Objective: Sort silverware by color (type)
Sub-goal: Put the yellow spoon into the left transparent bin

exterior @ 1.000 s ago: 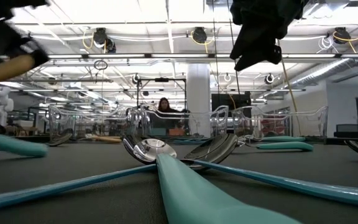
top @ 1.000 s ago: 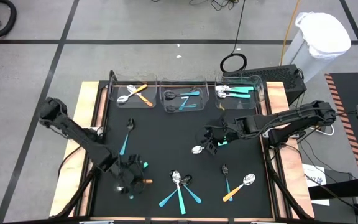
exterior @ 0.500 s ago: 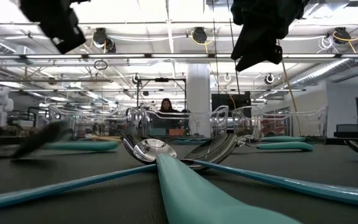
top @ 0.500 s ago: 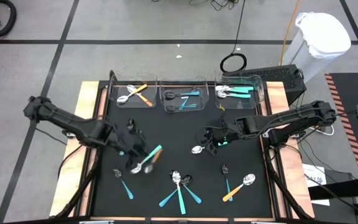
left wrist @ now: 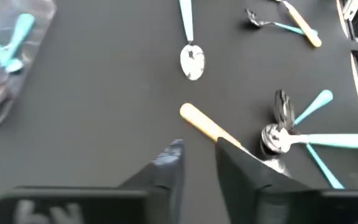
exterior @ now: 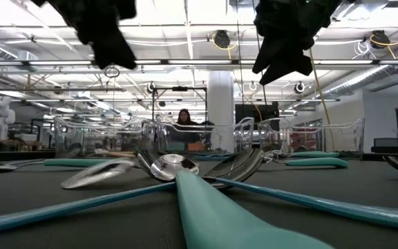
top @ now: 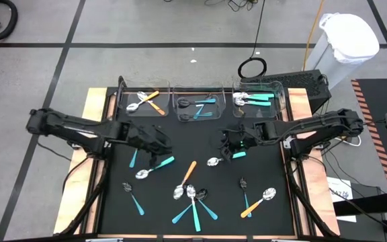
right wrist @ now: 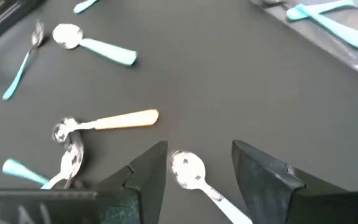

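Left tool hovers over the black worktop mid-left, fingers apart, nothing in them; just beside it lie a teal-handled spoon and an orange-handled spoon. Right tool hangs center-right, fingers spread, empty, above a silver spoon. More spoons sit in 3 clear bins along the far edge.
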`<state>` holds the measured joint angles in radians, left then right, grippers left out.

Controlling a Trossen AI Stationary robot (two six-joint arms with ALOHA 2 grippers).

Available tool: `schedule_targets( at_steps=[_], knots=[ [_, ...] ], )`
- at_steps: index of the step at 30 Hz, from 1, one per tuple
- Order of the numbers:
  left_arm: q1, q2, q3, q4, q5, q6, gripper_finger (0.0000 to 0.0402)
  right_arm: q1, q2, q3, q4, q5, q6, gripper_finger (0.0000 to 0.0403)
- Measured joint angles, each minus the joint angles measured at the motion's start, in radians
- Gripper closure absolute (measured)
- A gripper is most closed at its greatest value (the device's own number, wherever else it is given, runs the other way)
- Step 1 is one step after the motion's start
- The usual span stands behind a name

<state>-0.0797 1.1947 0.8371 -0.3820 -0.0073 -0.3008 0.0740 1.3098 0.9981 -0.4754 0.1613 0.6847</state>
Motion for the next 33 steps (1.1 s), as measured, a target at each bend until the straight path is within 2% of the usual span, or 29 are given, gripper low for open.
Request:
schedule_targets(
  at_steps=[5,9,11,14,18,22,26,33],
  knots=[
    [0.000,0.194,0.000,0.157,0.033,-0.051,0.0225,-0.018,0.000,0.000,-0.014,-0.004,0.011,0.0229],
    [0.000,0.328,0.000,0.212,0.046,-0.378,0.0195,-0.022,0.000,0.000,-0.057,-0.005,0.042,0.0229],
    [-0.008,0.376,-0.001,0.225,0.088,-0.499,0.0193,-0.022,0.000,0.000,-0.076,-0.005,0.056,0.0229],
    [-0.049,0.430,-0.001,0.278,0.127,-0.581,0.0200,-0.022,0.000,0.000,-0.112,-0.005,0.056,0.0229],
    [-0.119,0.474,0.012,0.361,0.068,-0.685,0.0215,-0.022,0.000,0.000,-0.143,-0.005,0.027,0.0229],
    [-0.175,0.516,0.070,0.323,-0.021,-0.688,0.0234,-0.022,0.000,0.000,-0.164,-0.005,0.006,0.0229],
    [-0.206,0.579,0.130,0.254,-0.068,-0.689,0.0246,-0.021,0.000,0.000,-0.158,-0.005,0.010,0.0229],
    [-0.227,0.700,0.229,0.126,-0.095,-0.714,0.0249,0.006,0.000,0.000,-0.167,-0.008,0.035,0.0229]
  ],
)
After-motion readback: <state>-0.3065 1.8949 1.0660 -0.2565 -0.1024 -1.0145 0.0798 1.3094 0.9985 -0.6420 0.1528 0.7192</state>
